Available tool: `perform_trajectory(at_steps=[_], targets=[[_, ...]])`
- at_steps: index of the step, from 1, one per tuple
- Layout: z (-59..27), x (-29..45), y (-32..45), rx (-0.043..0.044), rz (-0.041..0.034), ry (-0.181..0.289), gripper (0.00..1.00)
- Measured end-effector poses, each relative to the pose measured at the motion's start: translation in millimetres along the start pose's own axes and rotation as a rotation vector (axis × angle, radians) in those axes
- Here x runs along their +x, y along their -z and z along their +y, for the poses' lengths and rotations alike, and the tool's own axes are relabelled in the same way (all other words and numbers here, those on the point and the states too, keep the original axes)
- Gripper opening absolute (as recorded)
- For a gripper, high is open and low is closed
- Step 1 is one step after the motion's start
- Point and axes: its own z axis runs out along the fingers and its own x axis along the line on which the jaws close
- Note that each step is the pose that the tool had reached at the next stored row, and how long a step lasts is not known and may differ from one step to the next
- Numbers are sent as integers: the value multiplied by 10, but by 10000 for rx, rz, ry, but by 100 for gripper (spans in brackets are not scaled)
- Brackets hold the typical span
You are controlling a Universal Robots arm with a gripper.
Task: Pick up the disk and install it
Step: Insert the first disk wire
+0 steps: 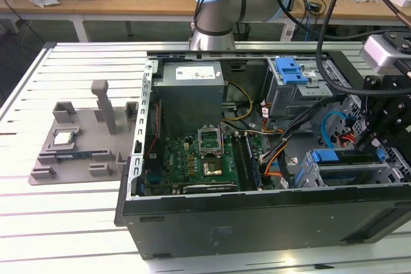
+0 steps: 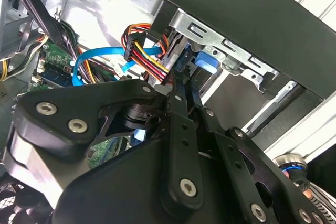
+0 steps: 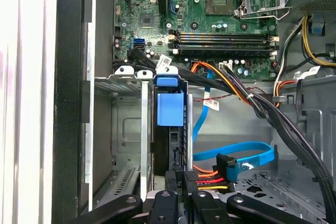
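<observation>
Open computer case point(image 1: 257, 213) on a slatted table point(image 1: 58, 222), motherboard point(image 1: 199, 158) at frame centre. Lower right, metal drive cage point(image 3: 123, 129) holding the disk point(image 3: 170, 109) on edge, blue carrier tab showing. Blue data cable point(image 3: 247, 156) and coloured power wires point(image 3: 210, 179) crowding beside. Black gripper point(image 3: 181, 203) closed on the disk's end.

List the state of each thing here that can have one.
Silver hard drive in blue carrier frame: standing on edge in the metal drive cage.
Black robot gripper: at the drive's end.
Black computer case: side panel off.
Processor socket: lever raised, empty.
</observation>
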Motion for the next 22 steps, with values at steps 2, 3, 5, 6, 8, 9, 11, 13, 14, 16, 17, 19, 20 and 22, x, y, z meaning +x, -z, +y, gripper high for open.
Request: perform_trajectory(at_steps=[2, 3, 5, 6, 8, 9, 11, 13, 14, 16, 17, 19, 20, 22], targets=[[-5, -1, -14, -3, -19, 3, 17], [-4, 0, -19, -7, -24, 1, 17], [-5, -1, -13, -6, -12, 0, 17], [-5, 0, -11, -5, -8, 0, 17], [-5, 1, -14, -5, -6, 1, 17], [-5, 1, -14, -5, -5, 0, 17], [-5, 1, -15, -7, -7, 0, 17], [-5, 1, -16, -6, -9, 1, 25], [-5, 1, -13, -6, -8, 4, 25], [-1, -2, 62, -6, -8, 4, 25], [2, -5, 106, -2, -7, 4, 25], [6, -13, 178, 7, -8, 4, 23], [8, -16, 214, 11, -6, 5, 17], [15, -22, 330, 19, -9, 4, 11]])
